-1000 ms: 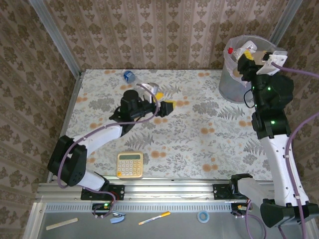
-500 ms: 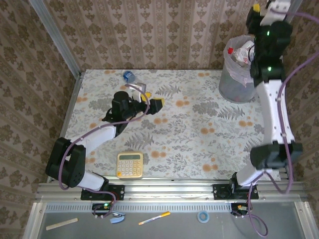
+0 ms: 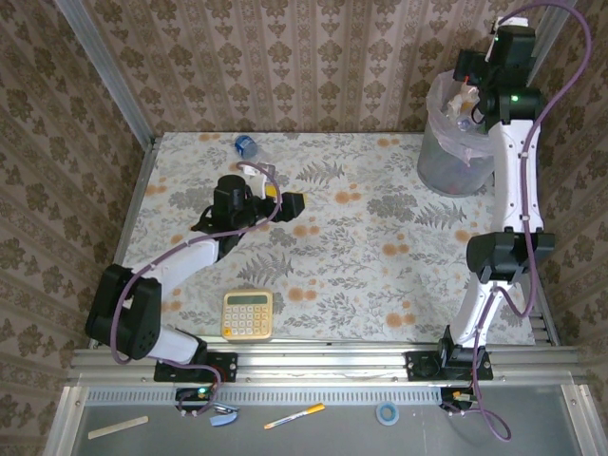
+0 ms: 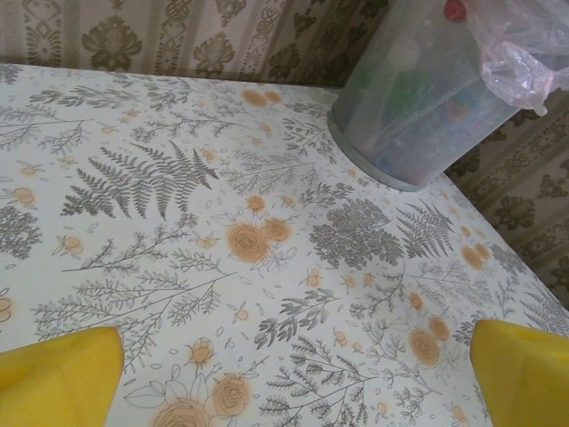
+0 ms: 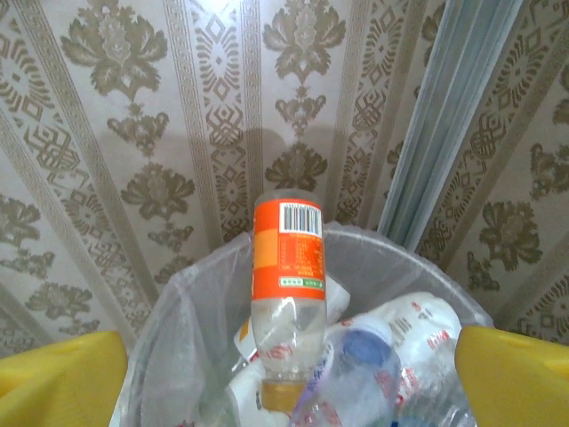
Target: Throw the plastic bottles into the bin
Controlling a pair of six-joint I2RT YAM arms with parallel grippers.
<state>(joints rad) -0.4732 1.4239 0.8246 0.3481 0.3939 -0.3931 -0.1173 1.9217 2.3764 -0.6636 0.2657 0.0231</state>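
Since walls close in the floral table [image 3: 399, 256] at its far and side edges, open room lies mid-table. The bin [image 3: 437, 176] sits in the far right corner. The right gripper [image 5: 284, 365] hangs over it, fingers spread, an orange-labelled bottle [image 5: 287, 258] cap-down inside. The left gripper [image 3: 285, 198], also spread and empty, is near the blue-labelled bottle [image 3: 247, 145] by the far edge: probably light, thin-walled, slippery, best pinched across its middle.

Bright even light, soft shadows, pics sharp thru-out.
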